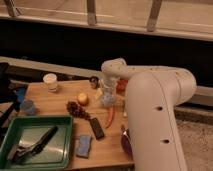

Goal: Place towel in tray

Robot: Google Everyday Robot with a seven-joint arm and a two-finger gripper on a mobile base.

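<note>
A small blue folded towel (pixel 84 146) lies on the wooden table (pixel 55 100) near its front edge, just right of the green tray (pixel 64 142). The tray sits at the table's front left corner and holds dark utensils (pixel 34 145). My gripper (pixel 107 99) hangs low over the middle back of the table, next to a yellow fruit (pixel 82 98) and above a red chili (pixel 110 117). It is well behind the towel and apart from it. The white arm (pixel 155 100) fills the right side and hides the table there.
A black remote (pixel 96 128) lies between gripper and towel. A grape bunch (pixel 75 108), a white cup (pixel 50 81), a blue cup (pixel 27 106) and a small can (pixel 94 81) stand on the table. A dark red bowl (pixel 125 142) sits at the front right.
</note>
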